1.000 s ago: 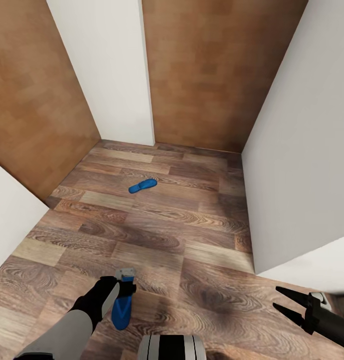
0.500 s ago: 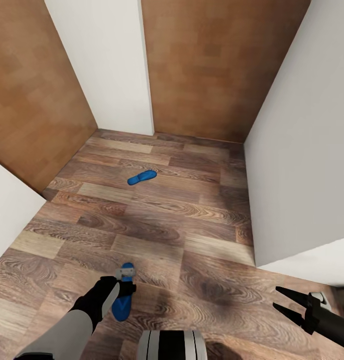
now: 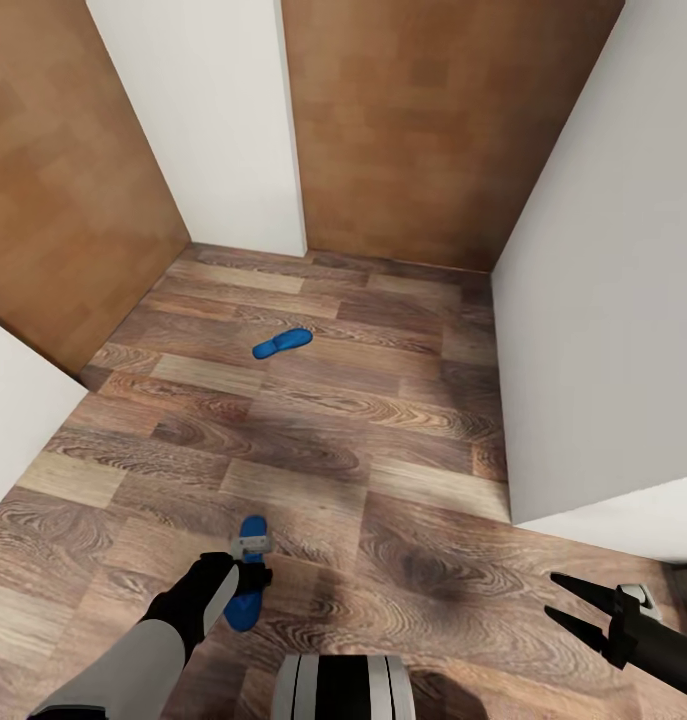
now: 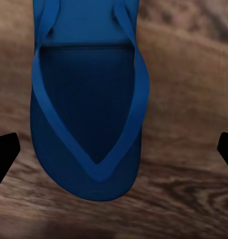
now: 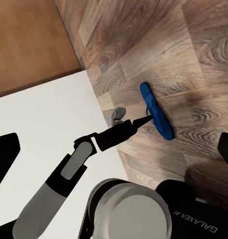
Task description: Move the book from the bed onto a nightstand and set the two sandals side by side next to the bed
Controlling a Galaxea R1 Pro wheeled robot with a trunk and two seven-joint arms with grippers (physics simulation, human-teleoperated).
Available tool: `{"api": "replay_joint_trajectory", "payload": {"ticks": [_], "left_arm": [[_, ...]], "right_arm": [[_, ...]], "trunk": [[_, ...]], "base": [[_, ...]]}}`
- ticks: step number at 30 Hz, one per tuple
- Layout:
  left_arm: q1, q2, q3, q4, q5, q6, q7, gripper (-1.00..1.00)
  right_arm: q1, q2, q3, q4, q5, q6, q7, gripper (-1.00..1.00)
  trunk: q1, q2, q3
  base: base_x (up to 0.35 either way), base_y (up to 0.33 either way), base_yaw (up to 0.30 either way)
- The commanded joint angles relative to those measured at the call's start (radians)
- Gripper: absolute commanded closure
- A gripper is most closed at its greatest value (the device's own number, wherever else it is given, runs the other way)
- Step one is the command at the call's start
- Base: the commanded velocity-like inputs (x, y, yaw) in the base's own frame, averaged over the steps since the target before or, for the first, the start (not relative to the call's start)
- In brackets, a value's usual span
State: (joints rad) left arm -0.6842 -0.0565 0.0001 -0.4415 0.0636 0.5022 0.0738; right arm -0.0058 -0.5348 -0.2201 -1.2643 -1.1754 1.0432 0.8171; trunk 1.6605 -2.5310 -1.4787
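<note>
Two blue sandals lie on the wood-plank floor. One sandal point(image 3: 281, 343) rests further ahead in the middle of the floor. The other sandal point(image 3: 249, 575) point(image 4: 89, 114) point(image 5: 156, 117) lies flat directly under my left gripper point(image 3: 249, 558) point(image 4: 114, 154). That gripper is open, with its fingertips wide apart on either side of the sandal and not touching it. Low at the right of the head view, my right gripper point(image 3: 551, 595) stands open with nothing in it. The book, the bed and the nightstand are out of view.
White walls point(image 3: 603, 300) stand close on the right and at the back point(image 3: 213, 130), with brown wood panels point(image 3: 413, 130) between them. A white surface point(image 3: 13, 420) juts in at the left. My own base point(image 3: 343, 690) shows at the bottom edge.
The whole head view has shifted: the floor and both sandals slid up the picture. The near sandal now reaches out past the left gripper's tip. Both arms keep their pose.
</note>
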Motion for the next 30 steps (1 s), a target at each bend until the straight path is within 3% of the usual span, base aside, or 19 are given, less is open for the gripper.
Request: {"api": "replay_joint_trajectory", "payload": {"ticks": [1, 5, 19, 30], "left_arm": [[0.000, 0.000, 0.000, -0.002, 0.007, 0.005, 0.006, -1.00], [0.000, 0.000, 0.000, -0.002, 0.007, 0.005, 0.006, -1.00], [0.000, -0.002, -0.001, -0.002, 0.004, 0.003, 0.013, -1.00], [0.000, -0.020, -0.001, 0.001, 0.005, -0.047, 0.017, -1.00]], "right_arm": [[0.000, 0.000, -0.001, 0.000, 0.003, 0.004, 0.005, -1.00], [-0.001, 0.000, -0.001, 0.000, 0.003, 0.004, 0.005, -1.00], [0.000, 0.001, -0.001, 0.000, 0.003, 0.004, 0.005, -1.00], [-0.001, 0.001, -0.001, 0.000, 0.003, 0.004, 0.005, -1.00]], "trunk": [[0.000, -0.001, -0.005], [0.002, -0.001, -0.020], [0.002, -0.001, -0.020], [0.002, -0.001, -0.020]], "base": [[0.000, 0.000, 0.000], [0.000, 0.000, 0.000], [0.000, 0.000, 0.000], [0.000, 0.000, 0.000]]}}
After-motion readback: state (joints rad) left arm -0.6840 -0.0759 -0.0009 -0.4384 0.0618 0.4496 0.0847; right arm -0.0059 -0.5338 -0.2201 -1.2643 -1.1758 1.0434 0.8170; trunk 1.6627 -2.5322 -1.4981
